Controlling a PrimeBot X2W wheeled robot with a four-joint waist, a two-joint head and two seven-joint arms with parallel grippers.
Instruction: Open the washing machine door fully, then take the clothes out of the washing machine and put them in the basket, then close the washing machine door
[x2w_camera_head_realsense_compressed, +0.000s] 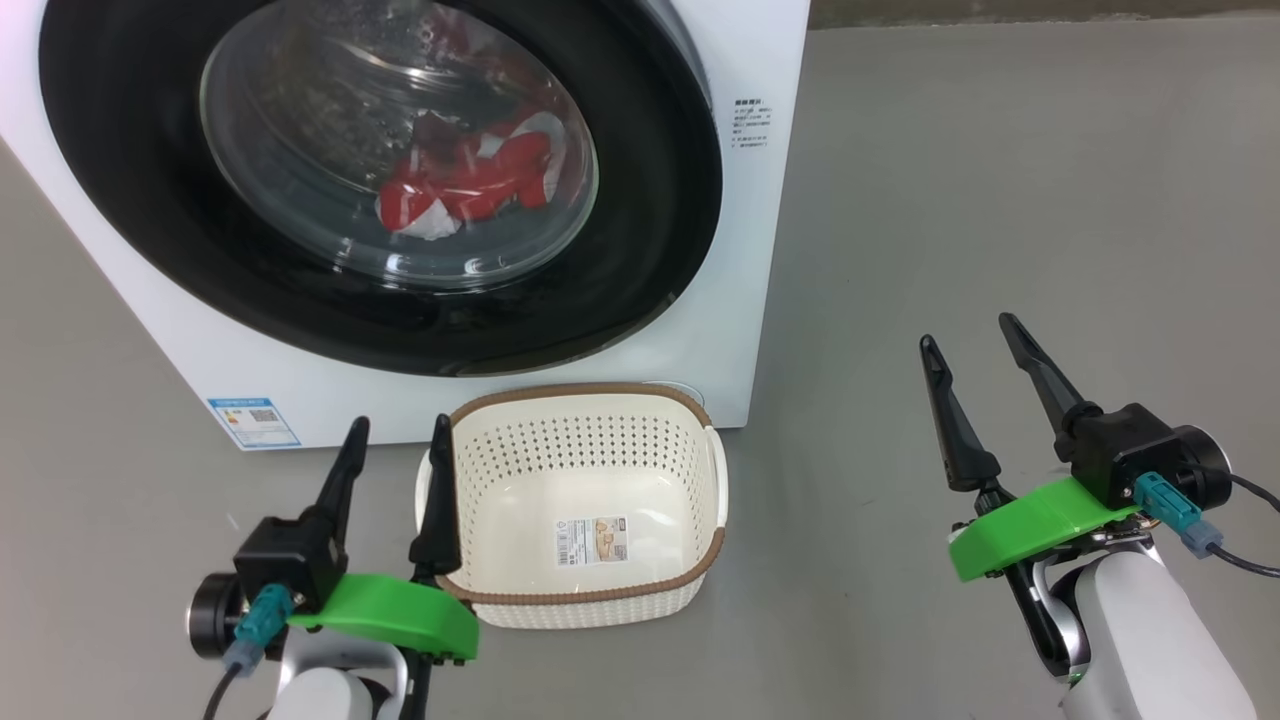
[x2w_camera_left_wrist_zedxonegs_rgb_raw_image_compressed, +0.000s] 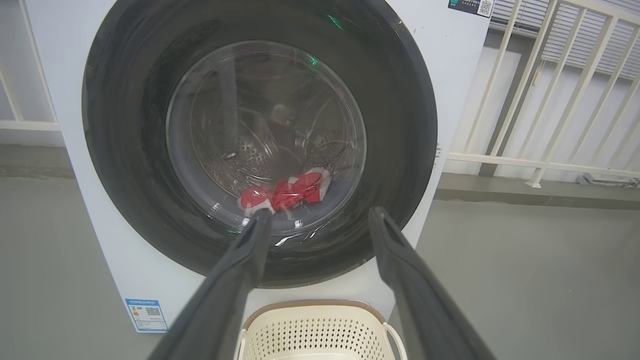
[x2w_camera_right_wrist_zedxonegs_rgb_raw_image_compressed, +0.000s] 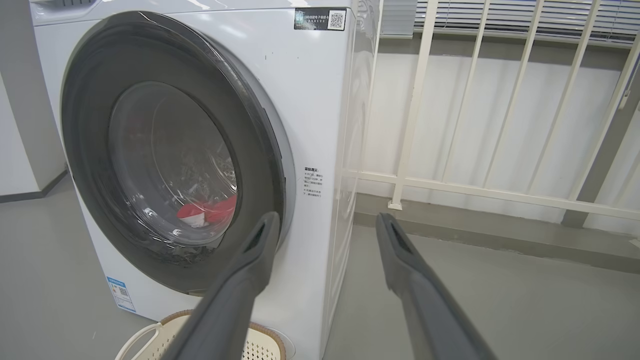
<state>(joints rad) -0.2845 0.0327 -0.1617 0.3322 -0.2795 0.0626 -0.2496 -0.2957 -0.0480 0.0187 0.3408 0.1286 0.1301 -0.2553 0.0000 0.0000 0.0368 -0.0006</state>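
Glossy black, the washing machine door (x2w_camera_head_realsense_compressed: 650, 200) stood shut ahead of both tools, with the red clothes (x2w_camera_head_realsense_compressed: 470, 185) behind its glass. The left tool (x2w_camera_head_realsense_compressed: 400, 420) and right tool (x2w_camera_head_realsense_compressed: 966, 330) hung spread and empty, and the basket (x2w_camera_head_realsense_compressed: 580, 390) sat just beside the left one. The right tool (seemingly nearer the door's free edge) looked best placed to hook that rim and swing it wide.

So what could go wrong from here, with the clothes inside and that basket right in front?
The door has a smooth glossy rim with no handle that I can see, so a grip might slip on it.
The left gripper hangs right beside the basket and could knock it aside.
The basket is small, so the clothes might spill onto the floor.
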